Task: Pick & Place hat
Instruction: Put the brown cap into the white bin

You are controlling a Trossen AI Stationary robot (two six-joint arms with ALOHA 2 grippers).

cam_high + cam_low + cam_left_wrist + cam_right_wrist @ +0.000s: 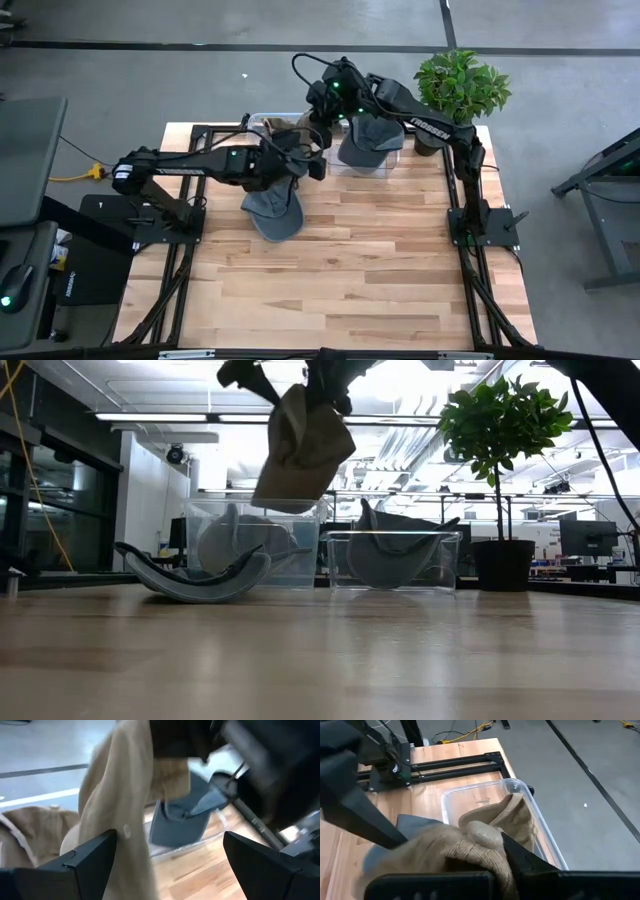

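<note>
Right hand [485, 870] grips tan hat [300, 450]; arm [440, 125] reads "TROSSEN"

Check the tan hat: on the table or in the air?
In the air. The tan hat hangs limp from the shut right claw, above the clear bins, clear of the table in the low view.

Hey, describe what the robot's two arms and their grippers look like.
Both are dark, near-black jointed arms. The right arm carries white lettering on its upper link, and small green lights glow near both wrists. The left gripper has two broad, flat black fingers. Black cables loop above the right gripper.
</note>
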